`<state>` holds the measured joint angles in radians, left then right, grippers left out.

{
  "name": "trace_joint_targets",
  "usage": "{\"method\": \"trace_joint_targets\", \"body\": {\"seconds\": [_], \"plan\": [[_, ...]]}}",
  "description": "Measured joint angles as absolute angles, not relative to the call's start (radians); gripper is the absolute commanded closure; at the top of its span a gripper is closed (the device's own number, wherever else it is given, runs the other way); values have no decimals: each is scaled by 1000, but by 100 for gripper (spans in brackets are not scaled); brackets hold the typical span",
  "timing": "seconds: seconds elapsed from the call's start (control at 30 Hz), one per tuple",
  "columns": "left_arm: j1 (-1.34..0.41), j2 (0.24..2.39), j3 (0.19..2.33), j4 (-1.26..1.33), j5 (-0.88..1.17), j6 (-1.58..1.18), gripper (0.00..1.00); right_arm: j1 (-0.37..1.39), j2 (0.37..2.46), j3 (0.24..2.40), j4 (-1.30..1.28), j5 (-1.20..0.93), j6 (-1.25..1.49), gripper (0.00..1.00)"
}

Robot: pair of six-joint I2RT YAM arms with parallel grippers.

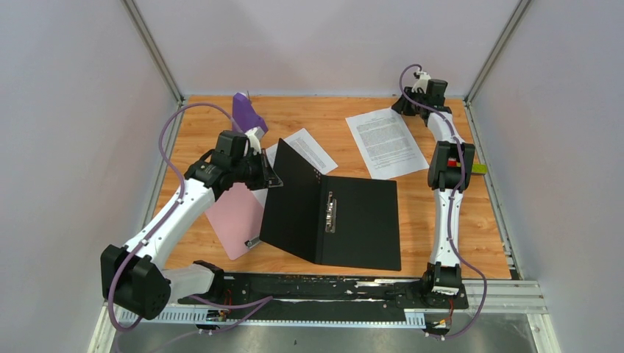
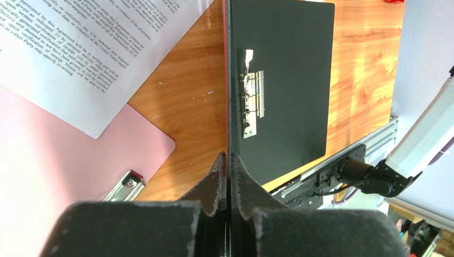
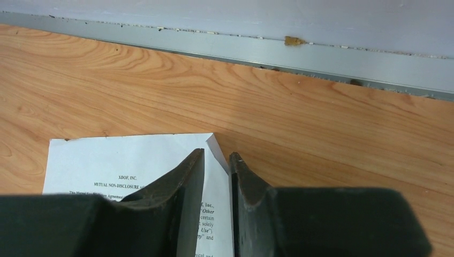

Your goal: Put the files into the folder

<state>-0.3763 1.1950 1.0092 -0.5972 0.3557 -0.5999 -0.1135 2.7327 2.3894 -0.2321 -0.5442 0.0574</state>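
The left fingers (image 2: 217,179) are clamped on the raised cover of the folder (image 1: 360,220), holding it open on the table (image 1: 489,220). The right fingers (image 3: 182,182) sit nearly together around the lifted corner of one sheet (image 1: 385,142); whether they grip it cannot be told. The second sheet (image 1: 310,151) overlaps the pink clipboard (image 1: 235,217). Neither file is inside yet.

folder (image 1: 360,220): open, left cover raised
left gripper (image 1: 274,179): seemingly clamped on that cover
right sheet (image 1: 386,142): flat, apart
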Motion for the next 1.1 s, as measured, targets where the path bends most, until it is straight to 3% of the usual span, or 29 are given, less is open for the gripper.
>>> {"method": "trace_joint_targets", "body": {"seconds": [0.17,0.37,0.6,0.77,0.93,1.1], "plan": [[-376,1193,1011,-604,355,-601,100,-113,2733,2403,-236,-531,57,79],[-376,1184,1014,-614,355,-601,100,-109,2733,2410,-245,-505,49,88],[-376,1184,1029,-626,354,-600,100,-96,2733,2410,-249,-484,36,74],[-376,1184,1037,-635,353,-600,100,-92,2733,2410,-251,-473,31,75],[-376,1184,1037,-637,353,-600,100,-92,2733,2410,-280,-455,31,78],[-376,1184,1048,-647,353,-600,100,-92,2733,2414,-308,-436,31,90]]}}
